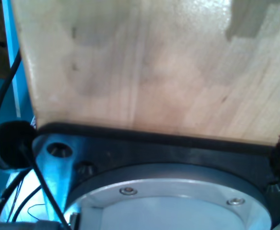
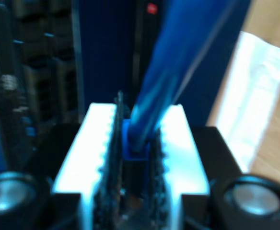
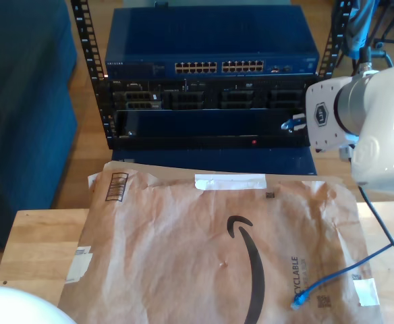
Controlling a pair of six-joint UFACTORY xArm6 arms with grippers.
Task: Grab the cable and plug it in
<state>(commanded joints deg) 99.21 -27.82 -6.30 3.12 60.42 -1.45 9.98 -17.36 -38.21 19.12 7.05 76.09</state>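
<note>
Cable (image 2: 149, 103) clamped in my second gripper's (image 2: 139, 158) fingers near the rack (image 3: 210, 101); first gripper's fingers untellable

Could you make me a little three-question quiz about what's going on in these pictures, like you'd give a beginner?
1. True or false: my second gripper is shut on the cable.
2. Where does the cable's free plug lie? A) in a port of the switch B) on the paper mailer C) on the floor
3. What colour is the cable?

Key:
1. True; the second wrist view shows the white fingers clamped on its blue plug end.
2. B, near the exterior view's lower right.
3. Bright blue.
</note>
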